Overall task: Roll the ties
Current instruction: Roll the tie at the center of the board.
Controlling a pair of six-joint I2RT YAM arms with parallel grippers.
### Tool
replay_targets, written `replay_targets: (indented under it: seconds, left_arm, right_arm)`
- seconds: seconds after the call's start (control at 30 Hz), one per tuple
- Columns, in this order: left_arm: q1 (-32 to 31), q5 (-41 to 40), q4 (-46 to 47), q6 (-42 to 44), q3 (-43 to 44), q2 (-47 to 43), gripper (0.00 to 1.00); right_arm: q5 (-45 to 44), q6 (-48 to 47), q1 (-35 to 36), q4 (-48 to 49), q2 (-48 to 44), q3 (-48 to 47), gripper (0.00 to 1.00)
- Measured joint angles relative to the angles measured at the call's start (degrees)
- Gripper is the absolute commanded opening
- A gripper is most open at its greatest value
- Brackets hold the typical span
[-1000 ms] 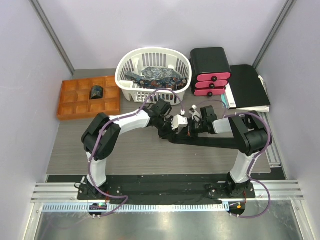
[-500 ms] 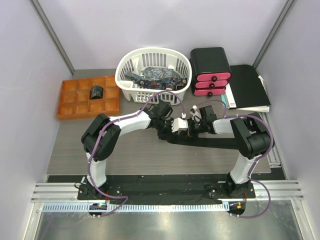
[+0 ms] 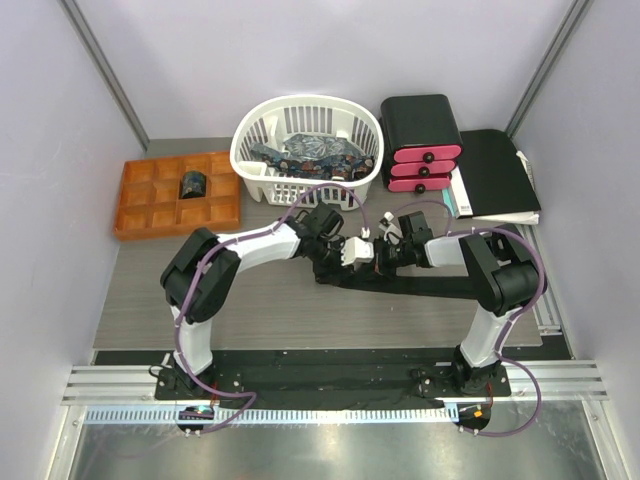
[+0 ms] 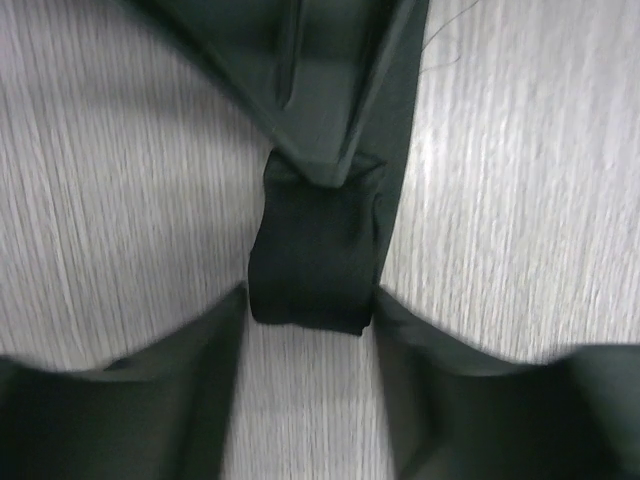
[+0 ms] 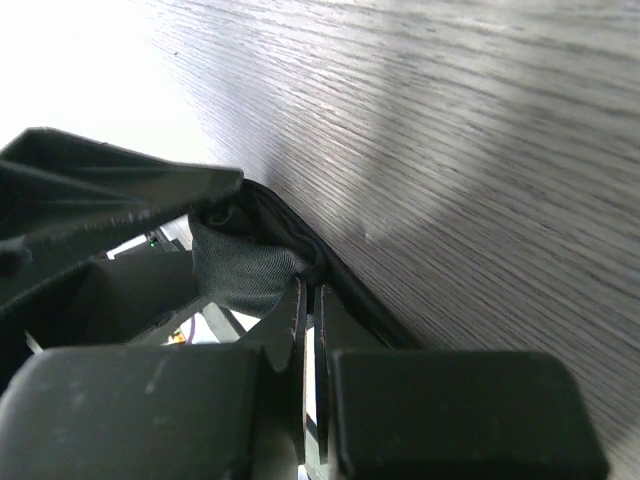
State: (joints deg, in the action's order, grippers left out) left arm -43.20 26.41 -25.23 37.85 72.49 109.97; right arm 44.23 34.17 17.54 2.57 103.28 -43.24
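Note:
A plain black tie (image 3: pixel 440 285) lies stretched across the table, its left end wound into a small roll (image 4: pixel 310 260). My left gripper (image 4: pixel 310 300) is open, and its fingers (image 4: pixel 200 380) flank the roll's near end at their tips. From the far side my right gripper (image 5: pixel 310 290) meets the roll (image 5: pixel 240 265), shut with tie fabric pinched at its tips. In the top view both grippers, left (image 3: pixel 345 258) and right (image 3: pixel 378 256), meet at the table's middle. Another tie sits rolled (image 3: pixel 191 185) in the orange tray (image 3: pixel 150 215). Patterned ties (image 3: pixel 310 152) fill the white basket (image 3: pixel 250 130).
A black box with pink drawers (image 3: pixel 422 150) stands behind the right arm, beside a flat black folder (image 3: pixel 495 170) on papers. The basket sits close behind both grippers. Grey walls close in left and right.
My left gripper's jaws have spread apart around the roll. Both grippers have edged slightly to the left. The right gripper stays shut.

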Motion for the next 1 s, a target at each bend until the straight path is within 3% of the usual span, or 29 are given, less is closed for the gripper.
replay_targets:
  seconds: [0.1, 0.4, 1.0]
  left_arm:
    - [0.5, -0.5, -0.3, -0.4, -0.1, -0.1, 0.79]
    - [-1.9, -6.6, 10.6, -2.9, -8.7, -7.5, 0.80]
    - [-7.1, -13.6, 22.4, 1.9, -12.2, -5.1, 0.74]
  right_arm:
    - [0.0, 0.0, 0.0, 0.0, 0.0, 0.0, 0.01]
    - [0.2, 0.0, 0.0, -0.4, 0.2, -0.4, 0.01]
    - [0.0, 0.7, 0.0, -1.8, 0.2, -1.0, 0.01]
